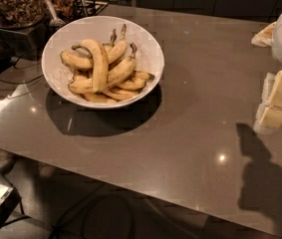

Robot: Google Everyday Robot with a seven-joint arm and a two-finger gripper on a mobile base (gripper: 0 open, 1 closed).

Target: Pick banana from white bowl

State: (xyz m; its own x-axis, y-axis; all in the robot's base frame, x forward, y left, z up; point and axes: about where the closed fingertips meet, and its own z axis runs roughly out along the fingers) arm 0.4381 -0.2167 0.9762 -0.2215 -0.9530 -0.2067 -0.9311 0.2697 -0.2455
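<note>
From where I stand, the white bowl (61,36) sits toward the far left of the grey counter (190,133), throwing a dark shadow on the side nearest me. It holds a loose heap of bananas (123,73), yellow with brown flecks, and nothing else that I can see.

The top banana (99,66) lies across the others. Its long axis runs roughly from the far rim toward the near rim, curving as it goes, with its upper end bending left. The ones under it lie the other way, slanting from near-left to far-right, and several stems poke up toward the far-right rim (three of them stand out quite clearly). One more banana rests at the left, about level, its blunt end toward the left wall of the bowl.

The gripper (279,101) hangs at the right edge of the scene, above the counter and well apart from the bowl, with the arm's white casing above it. It holds nothing, and it is fully open. Its shadow falls on the counter nearer me.

Behind the bowl, at the far left corner, stands a glass jar (13,4) full of brown bits, with a metal scoop (53,13) just beside it. Dark cables (16,81) trail past the bowl's left side.
</note>
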